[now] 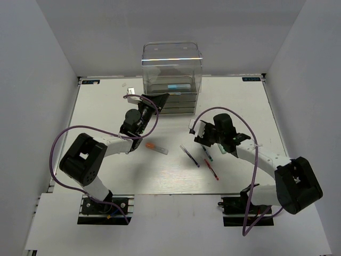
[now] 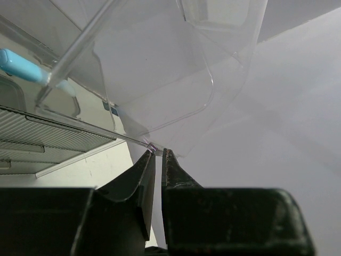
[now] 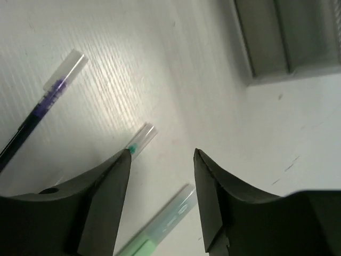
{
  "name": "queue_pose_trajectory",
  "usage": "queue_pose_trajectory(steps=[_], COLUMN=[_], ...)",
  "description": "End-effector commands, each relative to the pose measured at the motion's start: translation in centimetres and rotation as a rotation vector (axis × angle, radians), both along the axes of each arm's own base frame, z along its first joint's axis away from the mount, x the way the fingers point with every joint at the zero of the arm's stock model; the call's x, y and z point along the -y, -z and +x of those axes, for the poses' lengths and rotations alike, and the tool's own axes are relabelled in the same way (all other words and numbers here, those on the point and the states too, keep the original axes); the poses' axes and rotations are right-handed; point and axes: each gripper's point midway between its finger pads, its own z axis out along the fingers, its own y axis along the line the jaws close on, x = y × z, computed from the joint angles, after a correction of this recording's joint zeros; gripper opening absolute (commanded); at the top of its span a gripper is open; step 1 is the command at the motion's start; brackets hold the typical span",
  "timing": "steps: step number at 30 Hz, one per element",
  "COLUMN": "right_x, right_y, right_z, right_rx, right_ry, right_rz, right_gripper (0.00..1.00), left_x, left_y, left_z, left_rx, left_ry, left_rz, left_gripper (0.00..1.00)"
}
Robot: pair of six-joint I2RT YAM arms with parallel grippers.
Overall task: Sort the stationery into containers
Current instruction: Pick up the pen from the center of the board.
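The green pen [image 3: 139, 137] is partly hidden behind the right gripper [image 3: 162, 153], the mint-green marker [image 3: 160, 224] is blurred and cut off, and the dark pen [image 3: 50, 89] is cropped; whether the left gripper [image 2: 159, 152] clamps the organiser [image 2: 160, 80] cannot be told

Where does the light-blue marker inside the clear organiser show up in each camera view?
Top external: the stubby light-blue marker lies inside the tall clear plastic organiser, upper centre.
Left wrist: upper left edge, behind a clear wall.
Right wrist: not in it.
Shared landmark: the organiser's stacked grey drawers, in all three.
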Motion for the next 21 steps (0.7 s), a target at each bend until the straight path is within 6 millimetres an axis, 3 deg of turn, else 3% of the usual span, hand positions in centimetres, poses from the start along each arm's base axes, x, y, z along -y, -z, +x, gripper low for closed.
queue_pose_trajectory(steps=[1,5,9,15,16,21], right_x=[2.5,4.6,5.8,9.1,9.6,11.2], right_y=[1.7,3.1,2.6,3.6,3.9,5.3], right_z=[-1.3,-0.8,-0.1,0.0,-0.1,-1.1], right_rx=[-0.209,-0.306,-0.325,-0.342,-0.340,-0.401], right_ry=[0.219,0.387,0.496,0.674,0.695,0.765], right_rz=[0.025,0.014,0.028,-0.033,-0.042,-0.093], right_gripper=[0.59,0.62,0.64,0.61,0.61,0.60], left_x=[0.1,0.1,0.1,0.1,0.1,0.1], left_y=[-3.6,-3.6,-3.6,-3.8,-2.9,-2.9], left_z=[-0.4,-0.4,-0.4,-0.4,-0.4,-0.4], left_rx=[0.085,0.085,0.085,0.093,0.077,0.077], left_ry=[0.015,0.015,0.015,0.015,0.015,0.015], left_rz=[-0.046,-0.046,-0.046,-0.050,-0.041,-0.041], left_gripper=[0.00,0.00,0.00,0.00,0.00,0.00])
